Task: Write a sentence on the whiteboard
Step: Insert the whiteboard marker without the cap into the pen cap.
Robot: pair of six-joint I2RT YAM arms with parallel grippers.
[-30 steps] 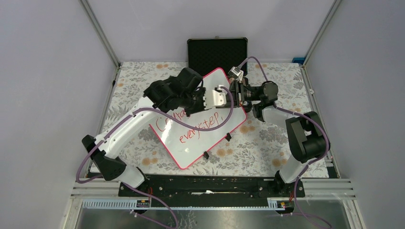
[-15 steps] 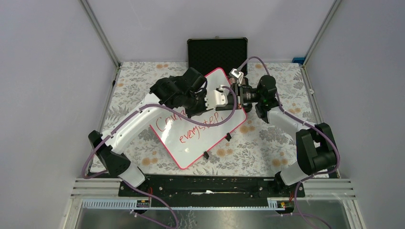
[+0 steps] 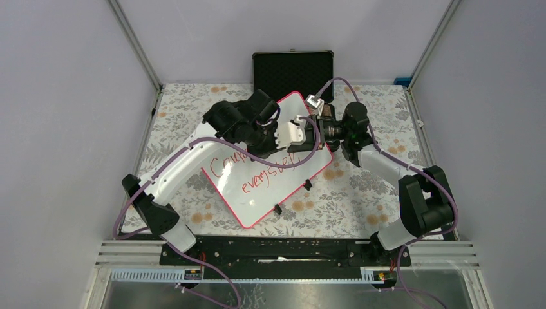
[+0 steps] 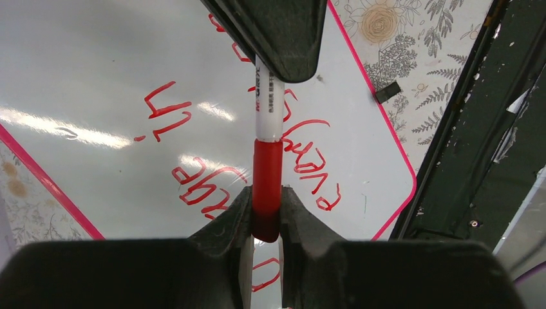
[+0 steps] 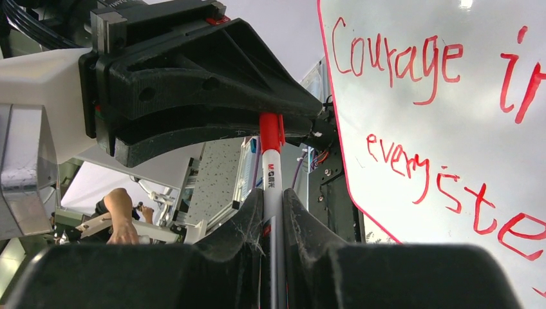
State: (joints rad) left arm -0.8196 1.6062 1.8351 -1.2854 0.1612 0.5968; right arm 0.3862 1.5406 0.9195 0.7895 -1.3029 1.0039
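While both arms meet over far half of whiteboard (image 3: 257,205), I see one red-and-white marker (image 4: 268,109) spanning between them, held above board. Left gripper (image 4: 266,209) pinched tight on marker's red cap end; right gripper (image 5: 272,209) clamped narrow on white barrel. Whiteboard lies flat mid-desk, turned diagonal, one corner toward black case (image 3: 293,71) at desk's far edge, two black clips (image 3: 308,185) on long edge facing right side. Sentence (image 3: 257,181) in red, two lines: "Courage in" over "every step,"; I note left arm covers part of top line.
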